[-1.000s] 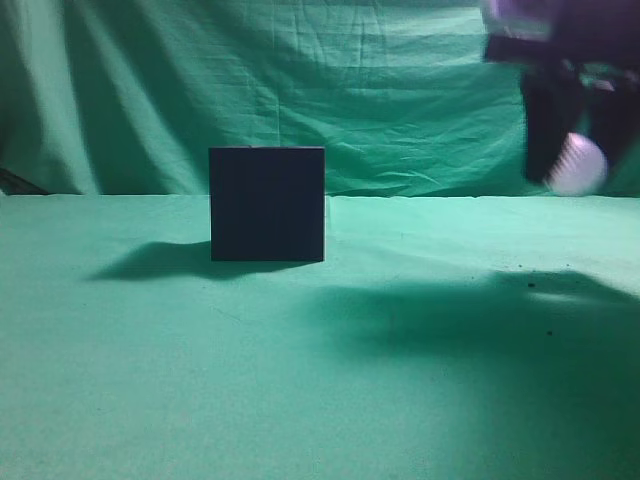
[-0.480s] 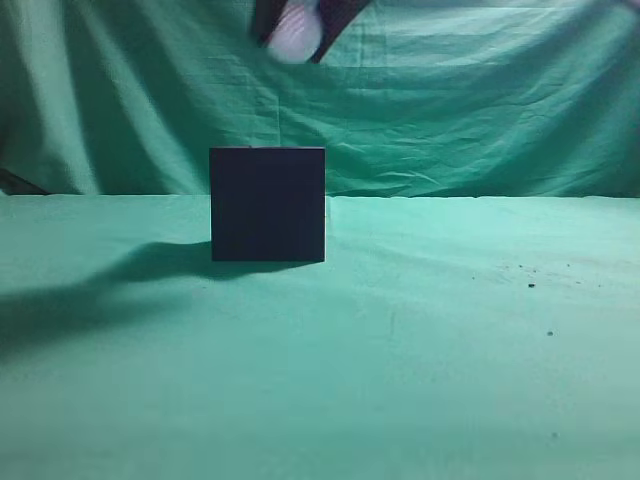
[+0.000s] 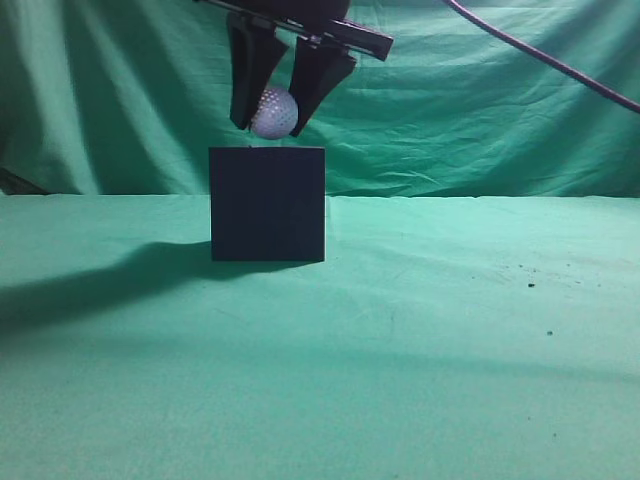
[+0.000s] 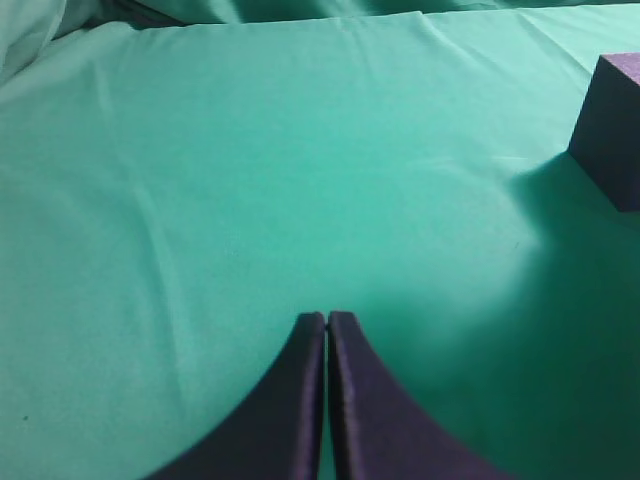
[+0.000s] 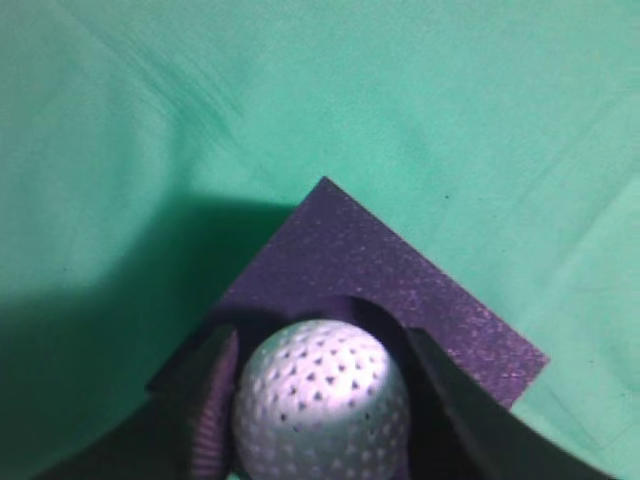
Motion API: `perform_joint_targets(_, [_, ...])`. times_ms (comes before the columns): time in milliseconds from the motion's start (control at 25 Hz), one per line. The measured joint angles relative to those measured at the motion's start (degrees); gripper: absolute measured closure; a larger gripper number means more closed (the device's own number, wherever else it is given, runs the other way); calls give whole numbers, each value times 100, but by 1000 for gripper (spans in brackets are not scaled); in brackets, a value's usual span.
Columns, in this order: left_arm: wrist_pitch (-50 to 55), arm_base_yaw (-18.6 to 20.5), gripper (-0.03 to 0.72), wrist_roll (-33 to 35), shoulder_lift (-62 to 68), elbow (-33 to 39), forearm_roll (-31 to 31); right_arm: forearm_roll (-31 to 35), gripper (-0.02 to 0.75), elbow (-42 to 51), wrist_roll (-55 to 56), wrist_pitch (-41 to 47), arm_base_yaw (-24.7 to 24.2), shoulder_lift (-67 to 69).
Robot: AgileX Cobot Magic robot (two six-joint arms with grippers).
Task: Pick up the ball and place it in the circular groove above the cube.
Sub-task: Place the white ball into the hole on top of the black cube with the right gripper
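The dark cube (image 3: 267, 205) stands on the green cloth left of centre. My right gripper (image 3: 270, 125) hangs just above its top, shut on the white dimpled ball (image 3: 274, 111). The ball's underside is a little above the cube's top edge. In the right wrist view the ball (image 5: 322, 402) sits between the two fingers of the right gripper (image 5: 325, 410), right over the cube's top face (image 5: 400, 275), where a round groove (image 5: 365, 310) shows behind the ball. My left gripper (image 4: 327, 320) is shut and empty over bare cloth; the cube's corner (image 4: 610, 130) shows at its far right.
Green cloth (image 3: 420, 340) covers the table and hangs as a backdrop (image 3: 470, 110). A dark cable (image 3: 540, 55) crosses the upper right. A few small dark specks (image 3: 530, 285) lie on the cloth at the right.
My right gripper carried the ball from the far right across to above the cube, then came down until the ball hangs just over the cube's top. The cube has not moved.
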Motion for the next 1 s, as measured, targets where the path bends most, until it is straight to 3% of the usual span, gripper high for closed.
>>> perform_joint_targets(160, [0,0,688,0,0,0,0,-152,418,-11,1,-3,0,57])
perform_joint_targets(240, [0,0,688,0,0,0,0,-166,351,-11,1,-40,0,70])
perform_joint_targets(320, [0,0,688,0,0,0,0,-168,358,-11,1,-111,0,70])
perform_joint_targets(400, [0,0,688,0,0,0,0,-168,279,-11,1,-185,0,70])
perform_joint_targets(480, [0,0,688,0,0,0,0,-168,296,-11,1,-209,0,70])
perform_joint_targets(520, [0,0,688,0,0,0,0,-168,239,-37,1,-209,0,70])
perform_joint_targets(680, [0,0,688,0,0,0,0,-281,242,-469,300,269,0,11])
perform_joint_targets(800, [0,0,688,0,0,0,0,-491,413,-900,564,938,0,-259])
perform_joint_targets(880, [0,0,688,0,0,0,0,-584,595,-1029,594,1429,0,-517])
perform_joint_targets(1000, [0,0,688,0,0,0,0,-688,738,-1073,629,1971,0,-923])
